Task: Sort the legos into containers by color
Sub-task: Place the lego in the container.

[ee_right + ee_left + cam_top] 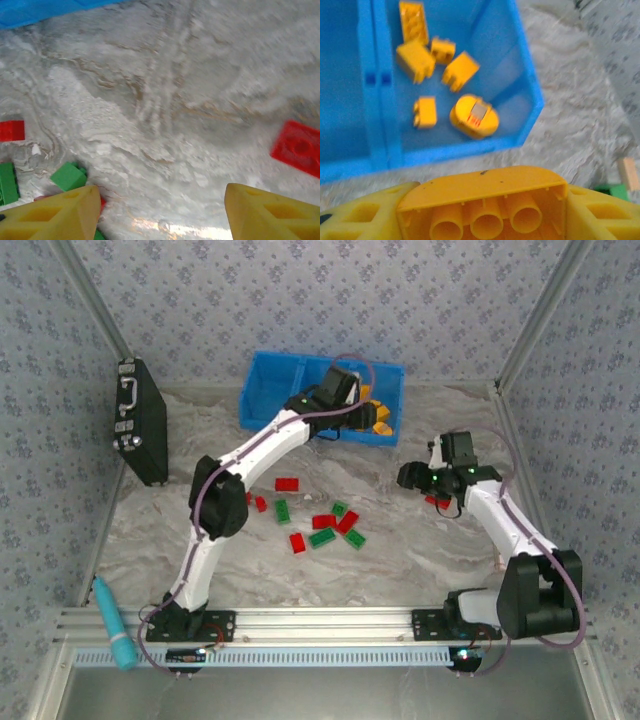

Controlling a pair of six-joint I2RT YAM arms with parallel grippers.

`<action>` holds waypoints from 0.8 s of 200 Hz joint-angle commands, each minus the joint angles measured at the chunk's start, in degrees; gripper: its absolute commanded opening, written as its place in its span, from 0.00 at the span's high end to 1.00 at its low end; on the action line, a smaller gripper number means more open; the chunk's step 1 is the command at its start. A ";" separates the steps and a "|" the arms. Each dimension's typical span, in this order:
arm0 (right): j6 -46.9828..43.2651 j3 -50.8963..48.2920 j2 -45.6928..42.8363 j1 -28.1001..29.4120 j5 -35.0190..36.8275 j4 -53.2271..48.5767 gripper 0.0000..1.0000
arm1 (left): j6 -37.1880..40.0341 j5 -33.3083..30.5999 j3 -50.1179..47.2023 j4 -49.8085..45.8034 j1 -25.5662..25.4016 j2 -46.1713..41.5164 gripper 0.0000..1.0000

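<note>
The blue bin (270, 390) stands at the back of the table, and its right compartment (520, 95) holds several orange legos (415, 60). My left gripper (376, 421) hovers at the bin's near right corner, shut on an orange brick (482, 200) whose hollow underside faces the wrist camera. Red and green legos (322, 525) lie scattered mid-table. My right gripper (412, 477) hangs open over the bare table (165, 125) with nothing between its fingers (55, 215). A red brick (297, 147) lies just to its right, and a green brick (68, 176) to its left.
A black case with a silver handle (140, 420) stands at the left wall. A teal tool (117, 625) lies on the front rail at the left. The bin's left compartment (340, 85) looks empty in the left wrist view.
</note>
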 commanded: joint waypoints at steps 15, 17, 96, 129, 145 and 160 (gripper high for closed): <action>5.29 -3.21 -3.00 -2.96 0.91 -2.11 0.30 | -1.09 -1.32 14.86 -0.81 0.51 10.99 0.40; 5.48 -3.41 -3.23 -3.11 0.90 -2.06 0.30 | -1.29 -1.41 15.65 -0.81 0.52 11.54 0.40; 12.73 -8.98 -7.23 -7.86 1.03 -2.14 0.25 | -5.38 -1.23 30.30 -1.49 0.78 22.09 0.36; 12.11 -10.30 -6.96 -9.25 0.83 -2.54 0.23 | -4.70 -1.13 30.31 -0.69 0.81 20.91 0.29; 11.52 -9.85 -6.97 -9.59 2.11 -3.42 0.23 | -4.70 -0.73 30.30 -0.04 0.97 20.78 0.26; 10.64 -9.00 -6.65 -9.68 3.83 -4.33 0.22 | -4.53 -0.51 30.30 0.30 1.04 20.69 0.23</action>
